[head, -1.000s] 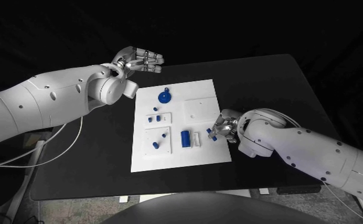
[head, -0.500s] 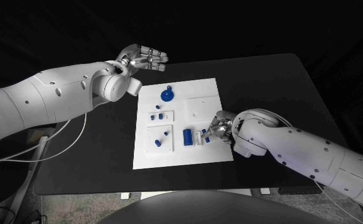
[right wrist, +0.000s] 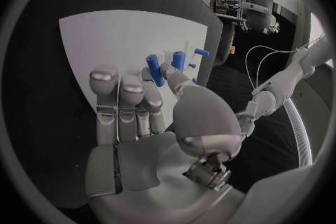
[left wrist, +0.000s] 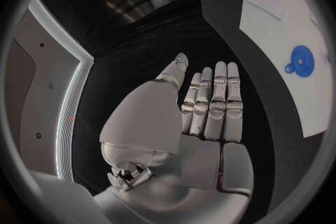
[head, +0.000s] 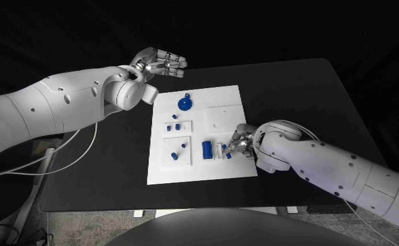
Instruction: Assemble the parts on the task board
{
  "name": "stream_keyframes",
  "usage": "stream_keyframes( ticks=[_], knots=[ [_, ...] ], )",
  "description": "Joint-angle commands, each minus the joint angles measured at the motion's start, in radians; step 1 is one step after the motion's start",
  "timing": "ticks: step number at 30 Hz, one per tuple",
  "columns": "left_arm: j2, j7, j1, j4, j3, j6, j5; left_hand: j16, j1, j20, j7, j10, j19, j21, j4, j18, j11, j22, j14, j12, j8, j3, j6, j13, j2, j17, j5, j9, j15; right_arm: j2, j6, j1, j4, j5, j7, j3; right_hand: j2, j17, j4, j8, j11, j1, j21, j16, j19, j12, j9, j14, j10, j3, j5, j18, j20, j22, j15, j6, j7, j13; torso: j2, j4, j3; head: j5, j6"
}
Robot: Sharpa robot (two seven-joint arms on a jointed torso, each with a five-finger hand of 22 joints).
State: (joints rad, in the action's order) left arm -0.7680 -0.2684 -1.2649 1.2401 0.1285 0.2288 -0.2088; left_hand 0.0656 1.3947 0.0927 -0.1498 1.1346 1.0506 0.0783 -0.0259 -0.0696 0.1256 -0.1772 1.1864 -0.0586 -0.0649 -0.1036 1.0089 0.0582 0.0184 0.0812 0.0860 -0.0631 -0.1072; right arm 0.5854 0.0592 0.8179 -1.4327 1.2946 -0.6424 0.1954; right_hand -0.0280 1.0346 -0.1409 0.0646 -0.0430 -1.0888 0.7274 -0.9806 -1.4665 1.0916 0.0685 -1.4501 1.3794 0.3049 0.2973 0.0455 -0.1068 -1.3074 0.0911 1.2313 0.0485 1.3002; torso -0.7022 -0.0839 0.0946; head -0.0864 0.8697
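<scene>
A white task board (head: 199, 165) in the middle of the head view, flat on a black table (head: 291, 84). Small blue parts on the board: a round blue disc with a little tab (head: 184, 105) near the top, two tiny blue bits (head: 173, 126) below it, one slanted blue piece (head: 174, 156) lower left, and a blue cylinder (head: 206, 149) standing out near the lower middle.

Right hand (head: 237, 144) at the right edge of the board, lower middle of the head view, fingers bunched down on a small blue part (right wrist: 152, 69) beside a thin white holder (head: 218, 152). Pinched between thumb and a finger in the right wrist view, with a second blue peg (right wrist: 178, 60) just past the fingertips.

Left hand (head: 158, 63) in the upper left of the head view, up above the table and off the board's top left corner. Fingers straight and side by side in the left wrist view, holding nothing, palm bare.
</scene>
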Motion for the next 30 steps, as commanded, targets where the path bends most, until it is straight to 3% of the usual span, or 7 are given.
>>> stream_keyframes(
  ticks=[1, 10, 18, 30],
  knots=[
    [0.002, -0.002, -0.001, 0.001, -0.001, -0.016, -0.005, -0.001, -0.002, 0.002, -0.001, -0.005, 0.002, 0.006, -0.006, 0.017, 0.001, 0.002, -0.006, -0.002, 0.002, 0.002, -0.009, 0.0, 0.001, 0.001, 0.005, 0.001, -0.004, -0.006, 0.014, -0.001, 0.004, 0.031, 0.01, -0.001, -0.007, 0.002, 0.001, -0.001, -0.003, -0.003, -0.006, 0.005, -0.055, -0.004, 0.002, -0.001, -0.002, -0.003, -0.001, 0.013, -0.01, -0.051, 0.004, 0.011, -0.012, -0.002, 0.0, 0.0002, 0.001, 0.0, 0.0],
    [0.002, 0.005, -0.002, 0.001, -0.001, -0.016, -0.007, -0.001, -0.003, 0.003, -0.003, -0.009, 0.001, 0.005, -0.005, 0.017, 0.002, 0.006, -0.009, -0.002, 0.002, 0.005, -0.014, 0.0, 0.001, 0.001, 0.003, 0.001, -0.005, -0.013, -0.005, -0.001, 0.001, 0.036, 0.015, -0.002, -0.007, 0.002, 0.0, -0.001, -0.004, -0.006, -0.005, 0.007, -0.055, -0.003, 0.002, -0.001, -0.001, -0.002, 0.005, 0.013, -0.011, -0.05, 0.005, 0.013, -0.012, -0.002, -0.001, 0.0004, 0.0004, -0.003, 0.001],
    [0.004, 0.007, -0.003, 0.001, -0.001, -0.016, -0.009, -0.001, -0.003, 0.004, -0.003, -0.01, 0.0, 0.005, -0.004, 0.017, 0.002, 0.009, -0.01, -0.003, 0.001, 0.007, -0.015, 0.0, 0.002, 0.001, 0.003, 0.001, -0.005, -0.02, 0.027, -0.001, 0.011, 0.031, 0.003, -0.002, -0.006, 0.002, 0.0, -0.001, -0.004, -0.005, -0.005, 0.008, -0.055, -0.004, 0.002, -0.001, -0.001, -0.002, 0.003, 0.012, -0.011, -0.05, 0.005, 0.014, -0.013, -0.003, 0.0, -0.0002, -0.0011, -0.01, 0.003],
    [0.008, 0.007, -0.004, 0.0, 0.0, -0.016, -0.009, -0.001, -0.002, 0.004, -0.003, -0.011, -0.001, 0.004, -0.004, 0.017, 0.003, 0.013, -0.011, -0.002, 0.002, 0.008, -0.014, 0.0, 0.001, 0.001, 0.003, 0.001, -0.006, -0.04, 0.045, -0.001, 0.048, 0.024, -0.009, -0.003, -0.006, 0.003, 0.008, -0.001, -0.003, 0.006, -0.005, 0.009, -0.055, -0.006, 0.001, -0.001, -0.003, -0.006, -0.006, 0.012, -0.011, -0.048, 0.005, 0.013, -0.013, -0.004, 0.0, 0.0, 0.0, -0.011, 0.003]
  ],
)
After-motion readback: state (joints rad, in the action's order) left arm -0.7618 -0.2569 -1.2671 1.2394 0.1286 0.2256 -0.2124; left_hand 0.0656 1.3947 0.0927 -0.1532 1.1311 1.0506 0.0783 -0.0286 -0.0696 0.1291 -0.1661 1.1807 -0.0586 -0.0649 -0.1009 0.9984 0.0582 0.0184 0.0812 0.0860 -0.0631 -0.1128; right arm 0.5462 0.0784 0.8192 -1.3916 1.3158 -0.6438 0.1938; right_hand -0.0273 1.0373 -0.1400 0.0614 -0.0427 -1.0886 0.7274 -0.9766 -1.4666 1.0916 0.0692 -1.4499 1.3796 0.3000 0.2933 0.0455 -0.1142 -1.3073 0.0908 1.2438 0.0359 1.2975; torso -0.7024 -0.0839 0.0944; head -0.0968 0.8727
